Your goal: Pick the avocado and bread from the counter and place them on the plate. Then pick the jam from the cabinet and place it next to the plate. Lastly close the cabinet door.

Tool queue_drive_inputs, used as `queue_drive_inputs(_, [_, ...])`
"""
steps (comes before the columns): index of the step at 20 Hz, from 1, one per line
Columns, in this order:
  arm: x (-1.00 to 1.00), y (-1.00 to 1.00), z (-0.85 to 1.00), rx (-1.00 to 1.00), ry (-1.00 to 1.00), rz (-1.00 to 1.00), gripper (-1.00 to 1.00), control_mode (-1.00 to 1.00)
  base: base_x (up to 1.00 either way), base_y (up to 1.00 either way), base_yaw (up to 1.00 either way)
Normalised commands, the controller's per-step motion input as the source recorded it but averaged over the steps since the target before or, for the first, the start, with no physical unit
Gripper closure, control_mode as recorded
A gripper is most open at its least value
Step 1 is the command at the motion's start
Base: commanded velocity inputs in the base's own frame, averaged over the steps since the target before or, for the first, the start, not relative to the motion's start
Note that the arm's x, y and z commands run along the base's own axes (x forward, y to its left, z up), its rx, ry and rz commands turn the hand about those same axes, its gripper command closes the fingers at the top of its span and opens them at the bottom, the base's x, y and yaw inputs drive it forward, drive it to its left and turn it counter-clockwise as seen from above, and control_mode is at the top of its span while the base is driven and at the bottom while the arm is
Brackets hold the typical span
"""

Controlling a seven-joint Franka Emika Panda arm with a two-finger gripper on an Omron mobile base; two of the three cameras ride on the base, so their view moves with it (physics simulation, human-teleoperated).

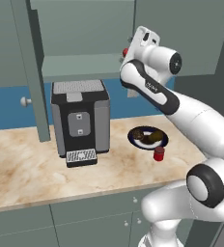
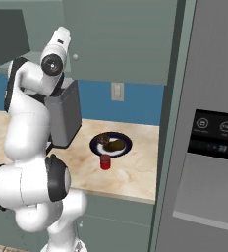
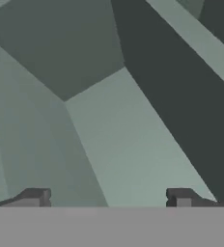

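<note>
Left base view, nearest first: the jam [image 1: 158, 153], a small red jar, stands upright on the marble counter [image 1: 32, 164], just beside the front edge of the plate [image 1: 163, 142]. On the plate lie the bread [image 1: 142, 135] and the avocado [image 1: 155, 138], side by side and touching or nearly so. To the left of the plate stands the coffee machine [image 1: 80, 120]. Further back and above, the cabinet door [image 1: 31, 67] stands swung open, its knob [image 1: 24, 101] facing left, with the open shelf [image 1: 80, 65] exposed. The arm's hand is raised at the mouth of the cabinet. Hand view: the gripper [image 3: 109, 198] faces the bare cabinet interior, fingertips [image 3: 34, 197] set wide apart, released, nothing between them. Right base view: jam [image 2: 105, 161] in front of the plate [image 2: 126, 147].
</note>
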Motion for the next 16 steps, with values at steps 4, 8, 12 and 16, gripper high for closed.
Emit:
queue_drive_inputs(4, [-0.38, 0.78, 0.00, -0.16, -0.26, 0.08, -1.00, -1.00, 0.00, 0.00, 0.00])
queue_drive_inputs(8, [-1.00, 0.34, 0.00, -0.16, -0.26, 0.01, -1.00, -1.00, 0.00, 0.00, 0.00])
queue_drive_inputs(12, [-1.00, 0.01, 0.09, -0.11, -0.23, -0.02, -1.00, -1.00, 0.00, 0.00, 0.00])
queue_drive_inputs(16, [-0.96, 0.00, 0.32, -0.06, -0.14, -0.11, -1.00, -1.00, 0.00, 0.00, 0.00])
